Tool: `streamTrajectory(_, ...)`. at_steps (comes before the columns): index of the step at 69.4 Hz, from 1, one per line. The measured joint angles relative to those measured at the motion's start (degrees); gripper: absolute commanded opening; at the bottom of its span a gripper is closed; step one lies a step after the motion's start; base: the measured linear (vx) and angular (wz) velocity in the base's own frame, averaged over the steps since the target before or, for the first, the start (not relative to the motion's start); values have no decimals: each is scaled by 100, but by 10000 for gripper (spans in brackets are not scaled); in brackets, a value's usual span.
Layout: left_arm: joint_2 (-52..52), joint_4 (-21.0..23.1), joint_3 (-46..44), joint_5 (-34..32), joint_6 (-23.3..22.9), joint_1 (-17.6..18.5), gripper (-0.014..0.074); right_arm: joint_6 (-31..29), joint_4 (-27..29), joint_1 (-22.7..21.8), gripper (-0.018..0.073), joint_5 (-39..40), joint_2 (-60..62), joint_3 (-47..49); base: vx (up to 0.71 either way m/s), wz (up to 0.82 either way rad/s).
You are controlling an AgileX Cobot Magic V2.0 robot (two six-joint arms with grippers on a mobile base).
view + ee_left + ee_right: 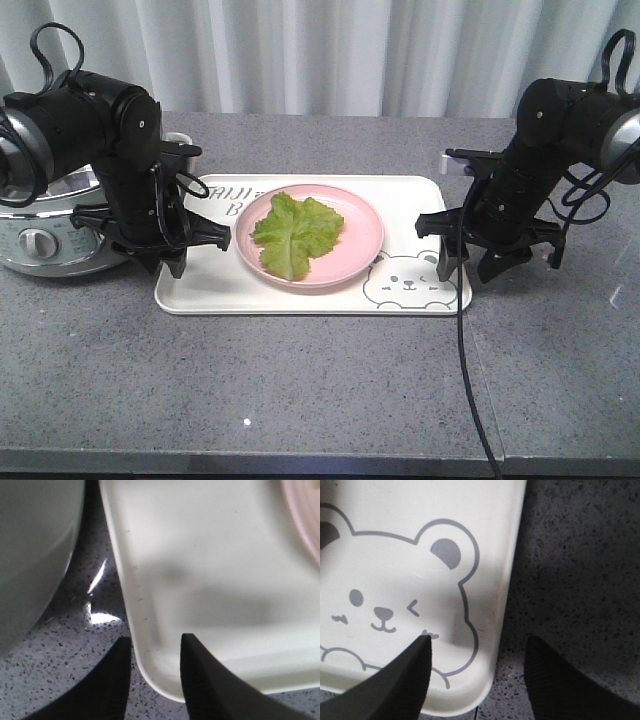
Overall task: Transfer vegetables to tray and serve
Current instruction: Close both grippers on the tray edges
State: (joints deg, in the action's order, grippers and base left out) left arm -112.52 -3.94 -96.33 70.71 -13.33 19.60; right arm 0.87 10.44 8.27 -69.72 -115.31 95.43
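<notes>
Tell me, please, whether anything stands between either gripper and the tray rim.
Nothing visible does. The left gripper straddles the tray at its left rim, the right gripper at its right rim, both open. The silver cooker stands beside the left rim, apart from it.

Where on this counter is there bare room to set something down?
The widest bare patch is the grey counter between the near rim of the tray and the counter's front edge. A narrower strip lies behind the tray, before the curtain. Both tray ends are crowded: left gripper and cooker on one, right gripper on the other.
</notes>
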Motion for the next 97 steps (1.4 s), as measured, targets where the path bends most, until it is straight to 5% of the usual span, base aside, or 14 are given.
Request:
streamTrajectory(34, 61, 310, 196, -20, 0, 0, 245, -87, 0, 0, 412, -25, 0, 0, 0, 0)
streamTrajectory(97, 267, -22, 646, -162, -196, 0, 245, -87, -5, 0, 412, -55, 5, 0, 0, 0)
